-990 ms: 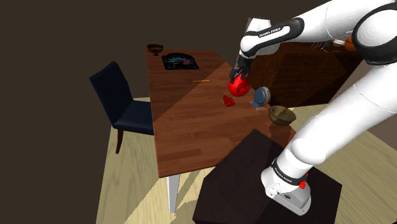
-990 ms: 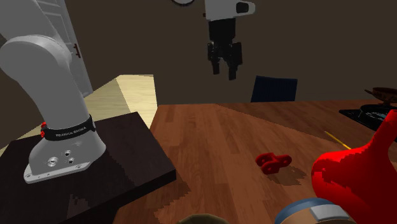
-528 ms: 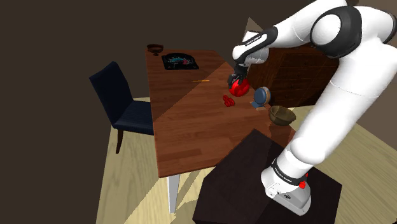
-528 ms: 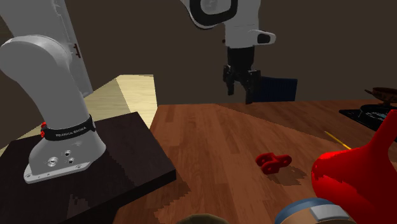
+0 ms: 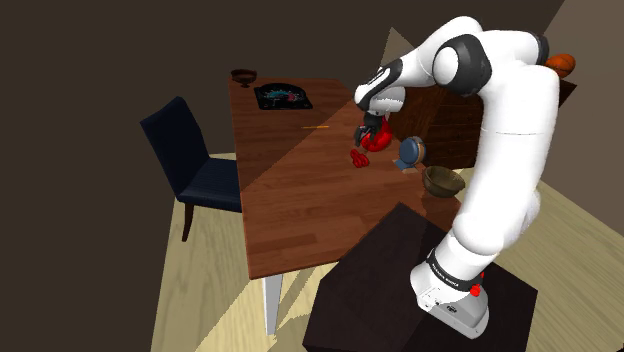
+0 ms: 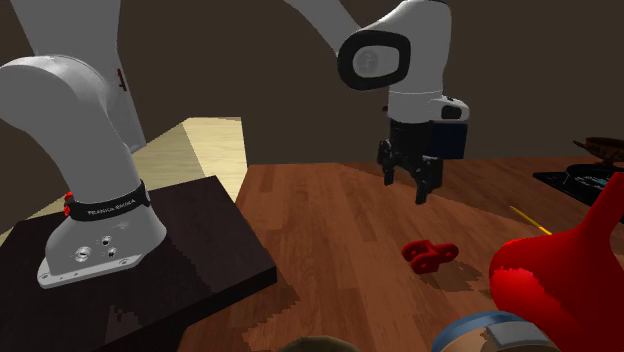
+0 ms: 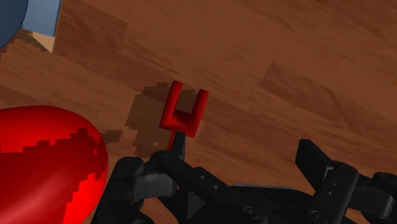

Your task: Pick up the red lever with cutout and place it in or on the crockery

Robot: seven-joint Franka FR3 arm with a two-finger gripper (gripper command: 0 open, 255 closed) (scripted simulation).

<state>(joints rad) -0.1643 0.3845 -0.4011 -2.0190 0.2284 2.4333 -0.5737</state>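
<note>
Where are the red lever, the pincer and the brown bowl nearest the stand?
red lever (image 7: pixel 183 118): wrist view, the crossbar joining its two prongs.
pincer (image 6: pixel 405 188): second exterior view, midway between its fingertips.
brown bowl (image 5: pixel 442 185): shoulder view, its outer wall.

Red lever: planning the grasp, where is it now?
The red lever lies on the wooden table; in the second exterior view, it is below the gripper, left of the big red jug.

Red lever (image 7: pixel 184 113), black tool (image 7: pixel 245 153), brown table (image 6: pixel 330 215).

White arm (image 5: pixel 510 150), dark joints (image 5: pixel 458 66), black jaws
</note>
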